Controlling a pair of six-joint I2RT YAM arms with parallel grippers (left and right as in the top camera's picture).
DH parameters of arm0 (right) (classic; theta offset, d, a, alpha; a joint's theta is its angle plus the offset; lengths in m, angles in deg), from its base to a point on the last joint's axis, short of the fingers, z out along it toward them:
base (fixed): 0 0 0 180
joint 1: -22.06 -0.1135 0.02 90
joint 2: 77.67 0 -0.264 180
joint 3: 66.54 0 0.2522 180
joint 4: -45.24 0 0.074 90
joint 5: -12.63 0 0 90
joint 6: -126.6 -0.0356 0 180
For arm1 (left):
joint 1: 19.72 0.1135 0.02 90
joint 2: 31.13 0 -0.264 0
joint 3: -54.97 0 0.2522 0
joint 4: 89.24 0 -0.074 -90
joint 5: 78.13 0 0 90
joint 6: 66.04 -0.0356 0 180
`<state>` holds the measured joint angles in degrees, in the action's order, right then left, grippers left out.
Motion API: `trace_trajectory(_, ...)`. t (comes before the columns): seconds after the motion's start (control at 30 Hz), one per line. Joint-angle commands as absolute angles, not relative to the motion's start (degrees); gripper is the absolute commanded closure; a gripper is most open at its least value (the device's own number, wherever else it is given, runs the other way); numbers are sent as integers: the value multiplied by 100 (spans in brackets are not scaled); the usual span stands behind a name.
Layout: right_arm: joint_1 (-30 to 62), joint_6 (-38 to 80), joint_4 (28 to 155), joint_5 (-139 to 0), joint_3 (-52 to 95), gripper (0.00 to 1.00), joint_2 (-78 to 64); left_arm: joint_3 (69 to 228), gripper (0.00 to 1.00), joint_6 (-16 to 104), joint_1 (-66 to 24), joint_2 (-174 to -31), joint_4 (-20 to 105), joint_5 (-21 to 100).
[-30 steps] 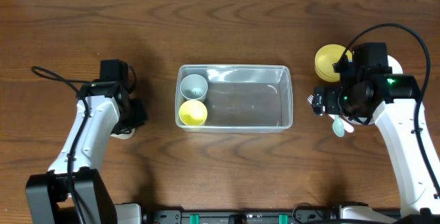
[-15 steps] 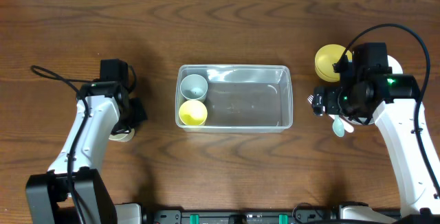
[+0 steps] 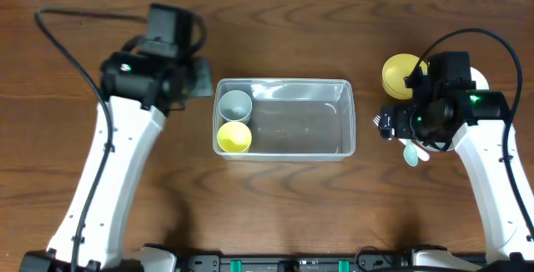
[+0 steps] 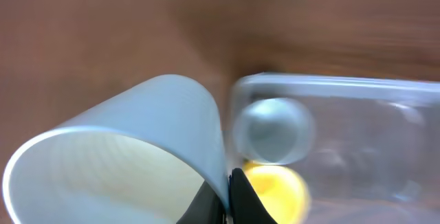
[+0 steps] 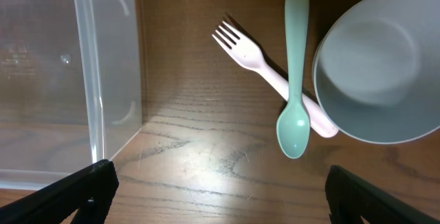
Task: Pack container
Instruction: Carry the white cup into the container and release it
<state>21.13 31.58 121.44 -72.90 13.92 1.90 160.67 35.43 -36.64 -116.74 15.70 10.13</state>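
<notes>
Container (image 3: 300, 126) unmoved; left hand (image 4: 227, 198) has carried pale cup (image 4: 137, 148) beside it.

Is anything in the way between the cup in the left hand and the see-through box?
Nothing visible. The left hand holds the pale cup beside the container's left end, where a grey cup and a yellow cup already sit.

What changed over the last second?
The left end effector closed on the rim of the pale blue cup, lifted it off the table and swung toward the left end of the container. Unchanged: the right end effector, open above the fork and spoon; the container, holding a grey-blue cup and a yellow cup.
</notes>
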Motion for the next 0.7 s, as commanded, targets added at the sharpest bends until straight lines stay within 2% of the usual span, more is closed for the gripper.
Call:
trace_trajectory(0.0, 2103, 3108, 12140, -7307, 1501, 2, 194, 16225, 94, 2950, -4342, -11741, 1629, 961)
trace_trajectory(0.1, 2103, 3108, 12142, -7307, 1499, 2, 194, 16225, 94, 2590, -4888, -12013, 1791, 974)
trace_trajectory(0.3, 2103, 3108, 12142, -7307, 1499, 2, 194, 16225, 94, 2148, -5433, -12751, 2106, 976)
trace_trajectory(0.67, 2103, 3110, 12140, -7309, 1501, 2, 194, 16223, 94, 2100, -5601, -13840, 2219, 1277)
